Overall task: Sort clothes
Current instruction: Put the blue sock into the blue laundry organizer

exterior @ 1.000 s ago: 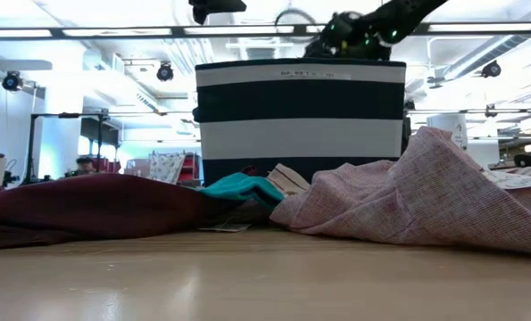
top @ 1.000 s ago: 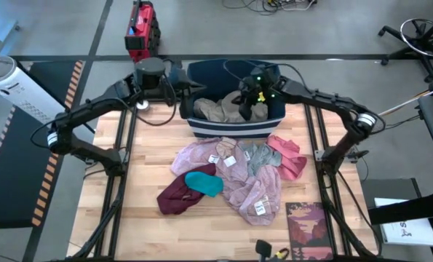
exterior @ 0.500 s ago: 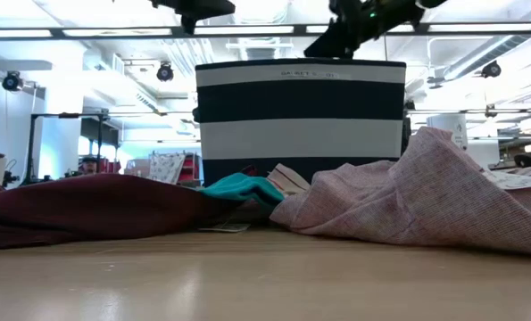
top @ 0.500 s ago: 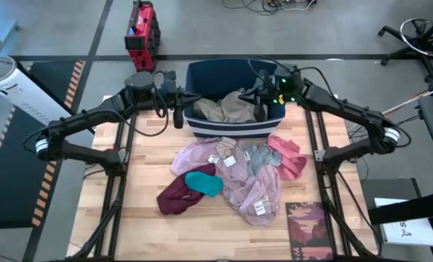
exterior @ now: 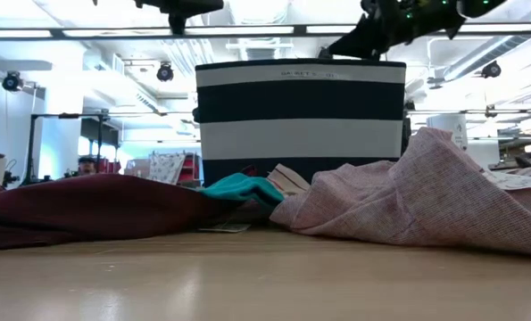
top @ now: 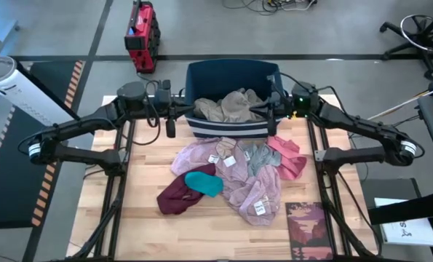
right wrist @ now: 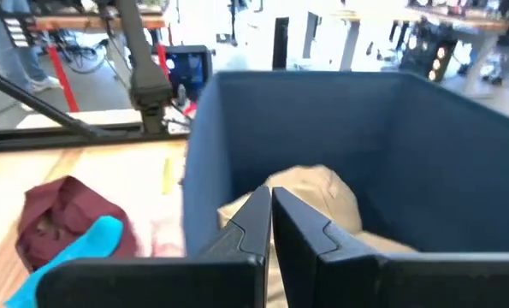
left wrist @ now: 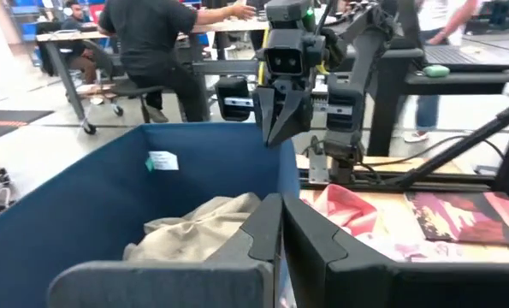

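Your clothes sit in two lots. A crumpled tan fabric garment [top: 231,106] lies inside the dark blue rectangular bin with the white stripe [top: 232,129] at the table's far edge. The rest form a heap on the pale wooden table [top: 147,156] just in front of the bin: a wide mauve-pink piece [top: 234,182] with small white tags, a grey one [top: 256,156] on top of it, a coral pink one [top: 287,156] to the right, a teal piece [top: 204,182] resting on a maroon one [top: 177,196].

Your left gripper [top: 170,124] hangs beside the bin's left wall, fingers pressed together, holding nothing. Your right gripper [top: 272,115] sits at the bin's right wall, fingers likewise closed and bare.
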Controlling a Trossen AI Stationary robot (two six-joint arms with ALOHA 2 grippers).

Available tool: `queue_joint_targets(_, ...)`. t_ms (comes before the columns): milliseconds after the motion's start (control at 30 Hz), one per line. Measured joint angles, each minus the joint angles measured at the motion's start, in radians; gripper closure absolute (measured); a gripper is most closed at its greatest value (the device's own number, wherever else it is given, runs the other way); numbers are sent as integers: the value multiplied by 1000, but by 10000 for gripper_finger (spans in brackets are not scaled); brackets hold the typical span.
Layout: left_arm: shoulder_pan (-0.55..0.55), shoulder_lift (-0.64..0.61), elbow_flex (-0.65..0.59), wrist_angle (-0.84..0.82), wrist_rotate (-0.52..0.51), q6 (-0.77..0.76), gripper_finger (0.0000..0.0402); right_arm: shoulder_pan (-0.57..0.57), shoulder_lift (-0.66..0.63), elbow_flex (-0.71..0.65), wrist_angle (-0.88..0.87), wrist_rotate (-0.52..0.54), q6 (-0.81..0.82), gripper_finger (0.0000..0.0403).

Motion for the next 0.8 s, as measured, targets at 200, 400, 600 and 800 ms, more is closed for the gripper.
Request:
queue_joint_targets(200,-28,0,-3,1,-1,20,401,33,-65,-48,-2,1,17,403)
queue_joint_targets(400,-40,0,-30,-2,-2,21,401,79,-88,-70,-4,3,17,403)
queue_joint_targets(600,-44,0,-85,26,1,47,401,115,-112,-133,20,3,1,403)
queue_joint_targets(800,-46,-2,-175,145,79,18,401,122,-160,-212,67,21,20,403)
